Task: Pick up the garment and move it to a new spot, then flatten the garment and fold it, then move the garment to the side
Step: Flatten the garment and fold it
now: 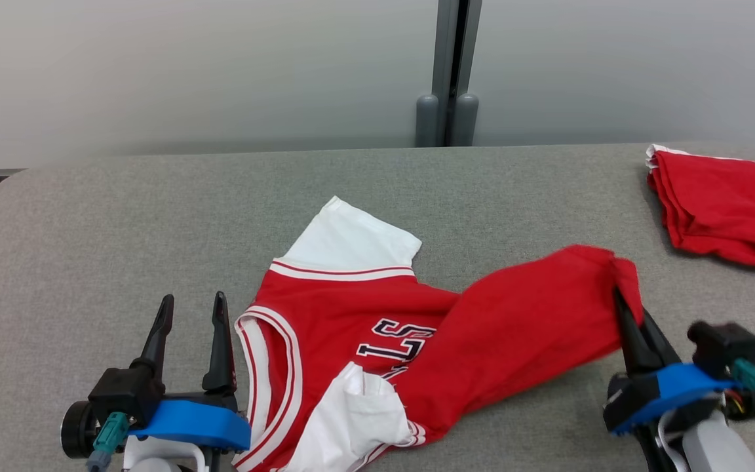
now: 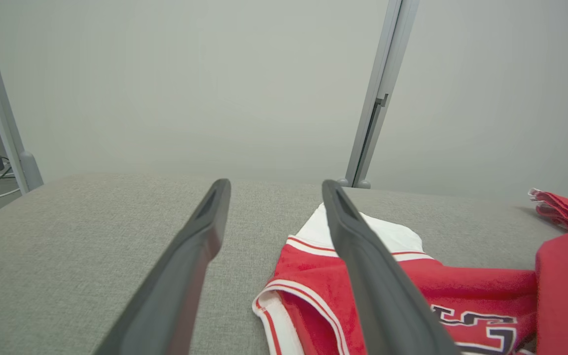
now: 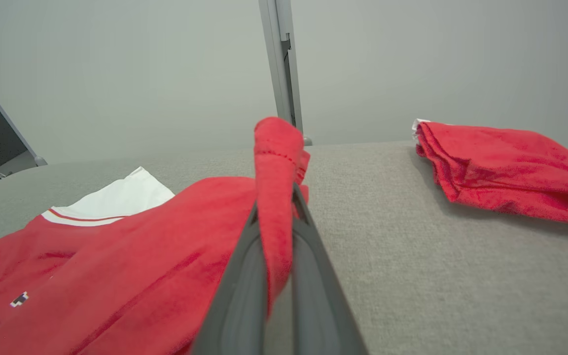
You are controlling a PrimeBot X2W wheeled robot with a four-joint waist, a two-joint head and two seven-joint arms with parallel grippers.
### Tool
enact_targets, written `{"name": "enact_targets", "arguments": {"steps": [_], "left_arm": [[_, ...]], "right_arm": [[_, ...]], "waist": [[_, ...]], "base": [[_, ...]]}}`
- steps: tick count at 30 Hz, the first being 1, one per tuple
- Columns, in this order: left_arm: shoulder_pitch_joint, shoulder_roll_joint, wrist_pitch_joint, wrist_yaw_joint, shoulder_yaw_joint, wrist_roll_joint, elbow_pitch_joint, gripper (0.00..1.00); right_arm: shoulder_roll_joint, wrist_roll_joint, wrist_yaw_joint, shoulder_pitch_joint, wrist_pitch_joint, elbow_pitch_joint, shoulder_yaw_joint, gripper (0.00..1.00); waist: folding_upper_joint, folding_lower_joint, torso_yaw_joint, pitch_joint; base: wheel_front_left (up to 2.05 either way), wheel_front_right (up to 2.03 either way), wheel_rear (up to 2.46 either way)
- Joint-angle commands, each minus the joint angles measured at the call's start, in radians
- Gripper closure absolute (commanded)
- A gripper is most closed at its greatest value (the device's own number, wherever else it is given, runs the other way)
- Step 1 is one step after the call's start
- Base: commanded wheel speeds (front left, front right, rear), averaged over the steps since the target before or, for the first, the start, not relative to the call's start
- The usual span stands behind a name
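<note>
The fingers [image 1: 634,337] of our right gripper [image 1: 619,296] are closed tight on a red corner of the shirt [image 1: 351,308], crumpled on the table [image 1: 89,229], probably to pull it flat; our left gripper [image 1: 194,299] waits wide open, empty

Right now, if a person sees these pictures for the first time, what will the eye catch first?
The red and white jersey lies crumpled in the middle of the grey table, dark letters showing. The right gripper is shut on a red corner of it, raised at the right, while the left gripper stands open beside its left edge. A folded red cloth lies at the table's far right corner.
</note>
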Motion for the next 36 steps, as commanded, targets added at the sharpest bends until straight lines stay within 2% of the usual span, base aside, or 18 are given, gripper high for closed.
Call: {"name": "enact_targets", "arguments": {"steps": [1, 3, 4, 6, 10, 14, 22, 29, 36], "left_arm": [[0.007, 0.0, -0.004, -0.002, 0.006, 0.007, -0.002, 0.0], [0.008, 0.0, -0.004, -0.005, 0.007, 0.01, -0.001, 0.0], [0.008, 0.0, -0.004, -0.007, 0.007, 0.011, -0.001, 0.0], [0.01, 0.0, -0.004, -0.01, 0.009, 0.011, 0.001, 0.0], [0.011, 0.001, -0.004, -0.012, 0.01, 0.014, 0.005, 0.0], [0.012, 0.001, -0.004, -0.015, 0.012, 0.017, 0.003, 0.0], [0.008, 0.0, -0.004, -0.018, 0.02, 0.022, 0.004, 0.0], [0.013, 0.0, -0.004, -0.016, 0.025, 0.028, 0.002, 0.0], [-0.002, 0.002, -0.004, -0.011, 0.034, 0.036, 0.001, 0.0]], "right_arm": [[0.011, 0.002, 0.0, 0.062, -0.005, -0.022, -0.036, 1.0], [0.028, -0.002, 0.0, 0.119, -0.005, -0.047, -0.08, 1.0], [0.037, -0.003, 0.0, 0.146, -0.005, -0.055, -0.098, 0.82], [0.055, -0.003, 0.0, 0.189, -0.005, -0.076, -0.136, 0.0], [0.082, -0.028, 0.0, 0.243, -0.005, -0.137, -0.206, 0.0], [0.092, -0.048, 0.0, 0.253, -0.005, -0.2, -0.234, 0.0], [0.102, -0.116, 0.0, 0.255, -0.005, -0.389, -0.197, 0.0], [0.102, -0.135, 0.0, 0.249, -0.005, -0.411, -0.119, 0.0], [0.102, -0.135, 0.0, 0.237, -0.005, -0.387, -0.096, 0.0]], "waist": [[0.0, 0.0001, -0.006, -0.006], [0.0, 0.0001, -0.01, -0.01], [0.0, 0.0001, -0.011, -0.011], [0.0, 0.0001, -0.012, -0.015], [0.0, 0.0001, -0.012, -0.022], [0.0, 0.0001, -0.013, -0.021], [0.0, 0.0001, -0.004, -0.026], [0.0, 0.0001, 0.006, -0.03], [0.0, 0.0001, 0.012, -0.022]], "base": [[0.0, 0.0, 0.0], [0.0, 0.0, 0.0], [0.0, 0.0, 0.0], [0.0, 0.0, 0.0], [0.0, 0.0, 0.0], [0.0, 0.0, 0.0], [0.0, 0.0, 0.0], [0.0, 0.0, 0.0], [0.0, 0.0, 0.0]]}}
